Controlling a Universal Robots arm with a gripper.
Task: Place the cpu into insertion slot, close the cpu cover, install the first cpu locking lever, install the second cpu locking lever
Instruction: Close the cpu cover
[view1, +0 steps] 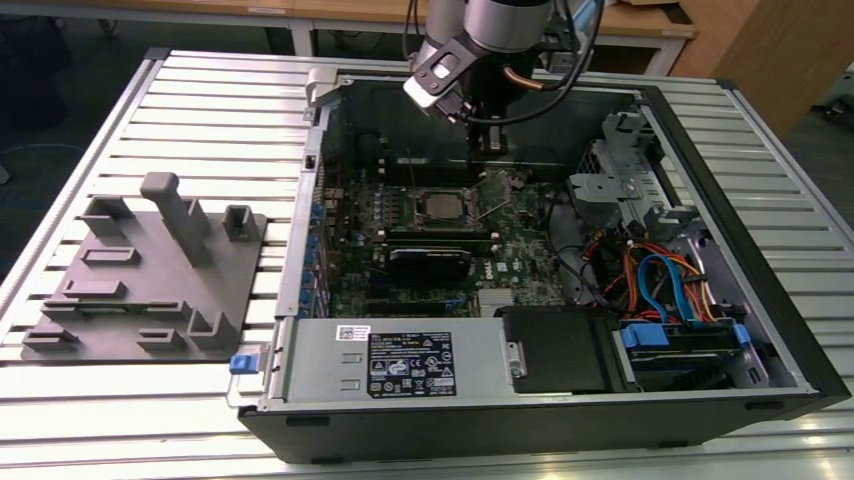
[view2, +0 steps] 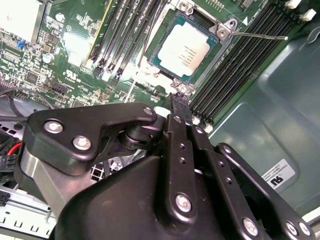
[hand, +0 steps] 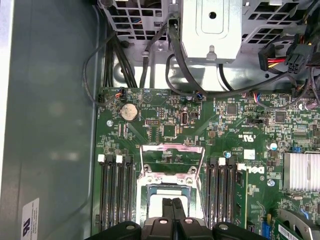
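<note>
- Nearest me, the open computer case (view1: 534, 430) lies flat on the slatted desk (view1: 160, 90), its silver power supply box (view1: 400, 365) along the front edge.
- Beside the case, toward the exterior view's left, a grey moulded fixture (view1: 147, 280) sits on the desk.
- Further in, the cpu (view1: 438, 207) lies flat in the insertion slot (view2: 218, 50) on the green circuit board (hand: 165, 115), its silver top (view2: 186, 50) facing up.
- The cpu cover (hand: 172, 148) is swung up off the chip; in the first wrist view, board shows through its cut-out.
- A thin metal lever (view2: 257, 36) sticks out sideways over the black memory slots (view2: 235, 75).
- The end effector (view1: 490, 150) hangs by the slot's edge (view2: 180, 97), fingers (hand: 176, 210) pressed together and holding nothing; I cannot tell whether it touches the rim.
- Behind it, the arm (view1: 501, 20) rises at the far side of the case.
</note>
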